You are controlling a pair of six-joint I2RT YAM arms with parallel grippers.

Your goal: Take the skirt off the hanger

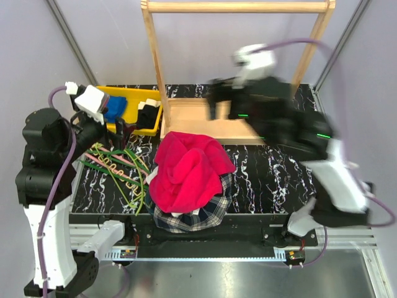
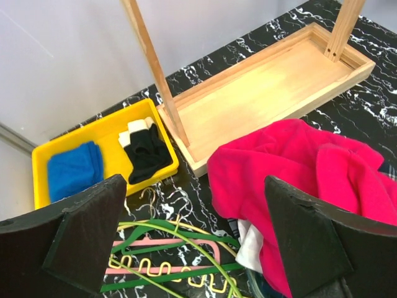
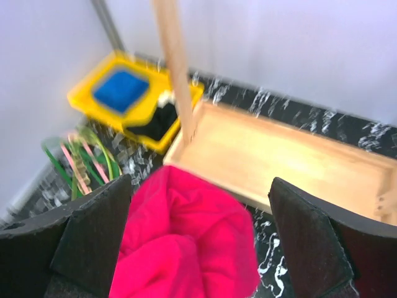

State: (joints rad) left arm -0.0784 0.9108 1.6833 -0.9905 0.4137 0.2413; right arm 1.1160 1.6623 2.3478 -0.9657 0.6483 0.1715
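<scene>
A crumpled crimson garment [image 1: 186, 171], seemingly the skirt, lies on a plaid garment [image 1: 208, 211] at the table's front middle. No hanger shows in it. It also shows in the left wrist view [image 2: 310, 167] and the right wrist view [image 3: 186, 236]. Several loose hangers [image 1: 118, 164], green, pink and yellow, lie in a heap to its left and show in the left wrist view [image 2: 167, 261]. My left gripper [image 1: 121, 130] is open and empty above the hangers' far end. My right gripper [image 1: 214, 102] is open, empty and blurred, high over the wooden tray [image 1: 198, 121].
A wooden rack [image 1: 239, 7] with bare rail stands on the tray at the back. A yellow bin [image 1: 133, 93] at back left holds a blue cloth [image 1: 115, 108] and black items [image 1: 147, 115]. White fabric [image 2: 251, 242] peeks from under the crimson garment.
</scene>
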